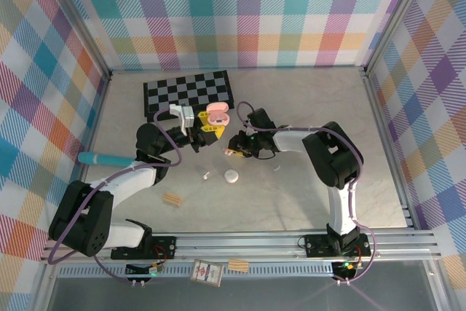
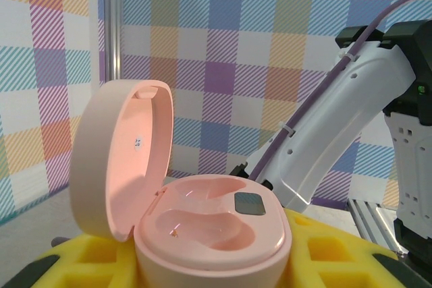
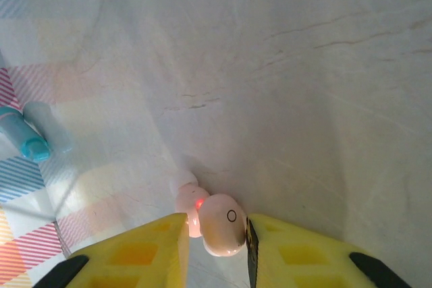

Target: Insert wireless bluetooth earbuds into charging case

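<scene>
A pale pink charging case (image 2: 209, 231) stands upright with its lid (image 2: 125, 153) swung open to the left and both wells empty. My left gripper (image 2: 209, 271) is shut on its base, with yellow fingers (image 2: 341, 254) on either side. From above, the case (image 1: 217, 115) hangs over the table in front of the checkerboard. My right gripper (image 3: 217, 244) is partly open around a pink earbud (image 3: 221, 224) with a red light, just over the table. It sits (image 1: 234, 151) a little right of and nearer than the case. A white earbud (image 1: 206, 175) and another (image 1: 277, 169) lie on the table.
A small white closed case (image 1: 231, 175) lies between the two loose earbuds. A checkerboard mat (image 1: 188, 91) is at the back, a teal tube (image 1: 109, 158) (image 3: 27, 138) at the left and a tan wooden block (image 1: 172, 199) nearer the front. Plaid walls enclose the table.
</scene>
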Motion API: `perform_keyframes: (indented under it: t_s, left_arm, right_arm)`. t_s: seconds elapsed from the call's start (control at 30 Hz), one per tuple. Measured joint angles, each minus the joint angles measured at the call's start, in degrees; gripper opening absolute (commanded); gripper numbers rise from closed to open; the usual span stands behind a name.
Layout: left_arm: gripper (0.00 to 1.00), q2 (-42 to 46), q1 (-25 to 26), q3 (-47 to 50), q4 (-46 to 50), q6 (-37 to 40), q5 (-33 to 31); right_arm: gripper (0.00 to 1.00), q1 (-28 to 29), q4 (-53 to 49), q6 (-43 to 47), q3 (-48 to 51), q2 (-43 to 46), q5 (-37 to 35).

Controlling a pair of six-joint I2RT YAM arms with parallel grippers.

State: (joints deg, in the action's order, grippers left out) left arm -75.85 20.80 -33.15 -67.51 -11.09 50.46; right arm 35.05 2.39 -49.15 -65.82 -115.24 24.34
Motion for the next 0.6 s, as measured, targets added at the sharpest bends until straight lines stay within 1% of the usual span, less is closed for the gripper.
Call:
perform_keyframes:
  t_s: [0.43,0.6]
  left_arm:
    - [0.35,0.3,0.0,0.0,0.0,0.0,0.0]
    - [0.35,0.3,0.0,0.0,0.1,0.0,0.0]
  right_arm:
    - [0.28,0.5,-0.5,2.1,-0.8,-0.7,0.5]
    - [0.28,0.7,0.7,2.0,-0.8,-1.0,1.3]
